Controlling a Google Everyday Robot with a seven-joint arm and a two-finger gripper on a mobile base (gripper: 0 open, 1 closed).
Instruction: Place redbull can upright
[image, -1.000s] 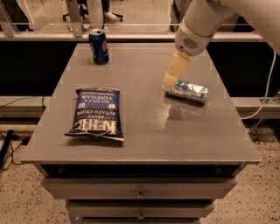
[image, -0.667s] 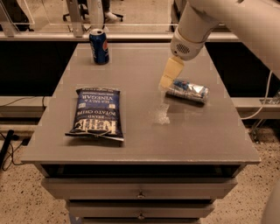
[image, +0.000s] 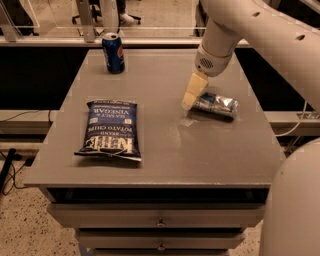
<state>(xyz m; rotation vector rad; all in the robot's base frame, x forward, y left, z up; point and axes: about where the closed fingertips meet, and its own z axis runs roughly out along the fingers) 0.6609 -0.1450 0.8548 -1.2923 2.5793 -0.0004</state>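
The redbull can (image: 216, 104), slim and silver with blue patches, lies on its side on the right part of the grey table (image: 165, 150). My gripper (image: 192, 95) hangs from the white arm and points down, its pale fingers at the left end of the can. I cannot say whether it touches the can.
A dark blue Pepsi can (image: 113, 52) stands upright at the far left of the table. A blue bag of potato chips (image: 110, 129) lies flat on the left half. The table has drawers at the front. The white arm covers the right side of the view.
The gripper has shifted slightly left and down along the can's left end. The arm now fills more of the right side. The can has not moved.
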